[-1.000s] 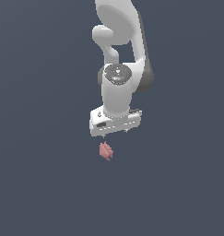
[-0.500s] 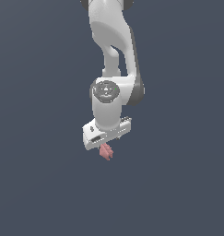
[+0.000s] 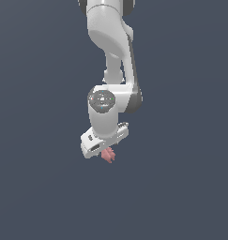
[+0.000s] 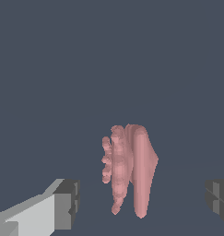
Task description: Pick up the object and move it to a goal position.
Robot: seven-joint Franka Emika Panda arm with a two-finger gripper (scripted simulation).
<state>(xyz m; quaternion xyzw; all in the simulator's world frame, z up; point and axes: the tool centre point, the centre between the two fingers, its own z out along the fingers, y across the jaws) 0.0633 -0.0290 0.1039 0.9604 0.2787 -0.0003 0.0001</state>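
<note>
The object is a small dusty-pink lump with spiky edges lying on the dark grey floor. In the exterior view my white gripper hangs right over it and hides its upper part. In the wrist view the object stands between my two fingertips, with a clear gap on each side. The gripper is open and touches nothing.
The floor is a plain dark grey surface all around. The white arm rises above the gripper in the exterior view. Nothing else shows.
The arm has come down and shifted towards the exterior view's left, so the open gripper now sits just above the object. The object has not moved.
</note>
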